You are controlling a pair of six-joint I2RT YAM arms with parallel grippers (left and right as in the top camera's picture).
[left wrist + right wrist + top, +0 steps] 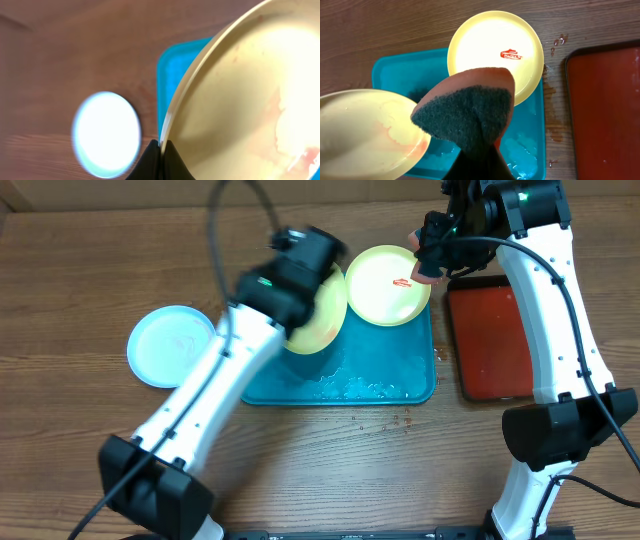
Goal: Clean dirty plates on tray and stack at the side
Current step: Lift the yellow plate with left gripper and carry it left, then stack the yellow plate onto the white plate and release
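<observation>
Wood table: wet teal tray mid, red tray just right of it. On table left of tray, blue plate. One yellow plate, faintly smeared, hangs tilted over tray's left half, rim clamped tight in left gripper. A second yellow plate, red smear at centre, sits on tray's far right corner. Over its right edge, right gripper pinches sponge.
</observation>
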